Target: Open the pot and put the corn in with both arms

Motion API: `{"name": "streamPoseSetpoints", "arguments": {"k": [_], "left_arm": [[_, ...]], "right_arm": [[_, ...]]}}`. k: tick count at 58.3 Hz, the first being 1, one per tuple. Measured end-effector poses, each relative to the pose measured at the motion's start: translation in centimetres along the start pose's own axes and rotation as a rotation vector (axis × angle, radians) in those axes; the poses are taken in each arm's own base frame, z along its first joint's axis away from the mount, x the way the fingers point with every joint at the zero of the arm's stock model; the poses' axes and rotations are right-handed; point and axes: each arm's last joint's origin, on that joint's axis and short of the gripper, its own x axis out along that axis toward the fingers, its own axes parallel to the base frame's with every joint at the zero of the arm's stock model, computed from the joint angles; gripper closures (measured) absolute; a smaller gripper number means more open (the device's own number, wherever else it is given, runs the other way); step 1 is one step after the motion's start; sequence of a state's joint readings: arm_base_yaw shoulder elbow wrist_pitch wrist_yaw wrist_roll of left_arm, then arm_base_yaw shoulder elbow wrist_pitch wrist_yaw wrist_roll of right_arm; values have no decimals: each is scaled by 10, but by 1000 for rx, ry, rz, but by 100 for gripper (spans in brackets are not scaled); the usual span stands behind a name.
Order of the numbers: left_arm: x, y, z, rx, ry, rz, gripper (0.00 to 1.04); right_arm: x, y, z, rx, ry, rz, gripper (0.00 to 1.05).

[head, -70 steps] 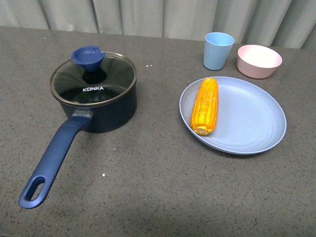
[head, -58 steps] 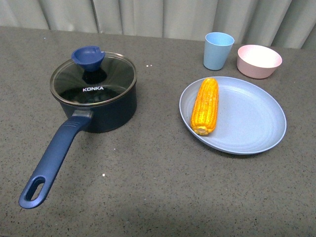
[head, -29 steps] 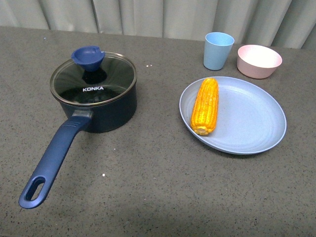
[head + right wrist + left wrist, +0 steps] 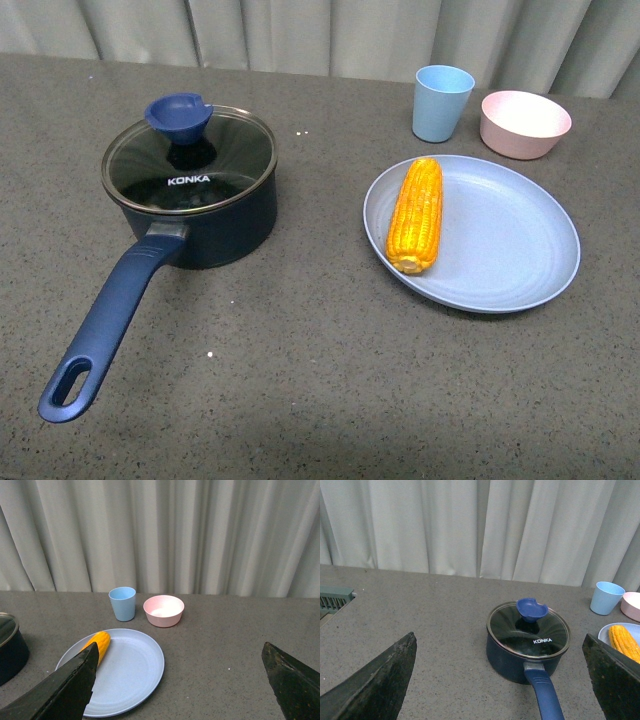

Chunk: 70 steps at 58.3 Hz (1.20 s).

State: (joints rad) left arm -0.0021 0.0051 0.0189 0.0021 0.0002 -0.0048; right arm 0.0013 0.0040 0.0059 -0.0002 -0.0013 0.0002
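**Closed pot point(image 4: 205, 215), corn point(image 4: 416, 215) on the plate point(image 4: 510, 265), jaws spread wide**

From the front, counted on the grey table point(image 4: 320, 390): one pot, one glass lid point(image 4: 225, 160), one corn, one plate, one cup point(image 4: 441, 102), one bowl point(image 4: 524, 123). At the left, the dark blue pot, lid seated on its rim, blue knob point(image 4: 178, 115) on top, KONKA in white on the glass. Only here, the whole handle point(image 4: 110, 320), running near and left to its slotted end. At the right, the corn lying on the left part of the pale blue plate, lengthwise from near to far, well apart from the pot. Beyond the plate, the light blue cup upright, the pink bowl just right of it, the two not touching.

Only from the wrist cameras, the two grippers. Left gripper point(image 4: 498, 636): two dark fingers point(image 4: 380, 680) at the picture's sides, jaws far apart, nothing between them, held above the table with the pot ahead. Here too a grey-green slatted grille point(image 4: 334, 599) level with the table top, seen in no other view. Handle cut off by the frame; only parts of corn, plate and bowl. Right gripper point(image 4: 180, 645): jaws likewise wide apart and empty, facing plate, corn, cup and bowl, with just a sliver of the pot at the edge. Pale curtain point(image 4: 175, 530) behind the table in all three views.
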Motion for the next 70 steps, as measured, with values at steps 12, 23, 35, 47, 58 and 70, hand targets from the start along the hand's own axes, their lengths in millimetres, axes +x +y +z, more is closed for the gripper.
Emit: {"name": "streamPoseSetpoints", "arguments": {"k": [12,23,35,47,58,70], "left_arm": [[0,0,0,0,0,0,7],[0,0,0,0,0,0,7],[0,0,0,0,0,0,7],[0,0,0,0,0,0,7],[0,0,0,-11,7,37,7],[25,4,0,-130,15,292,7]], "right_arm": [[0,0,0,0,0,0,9],[0,0,0,0,0,0,9],[0,0,0,0,0,0,9],[0,0,0,0,0,0,9],[0,0,0,0,0,0,9],[0,0,0,0,0,-1,9]]}}
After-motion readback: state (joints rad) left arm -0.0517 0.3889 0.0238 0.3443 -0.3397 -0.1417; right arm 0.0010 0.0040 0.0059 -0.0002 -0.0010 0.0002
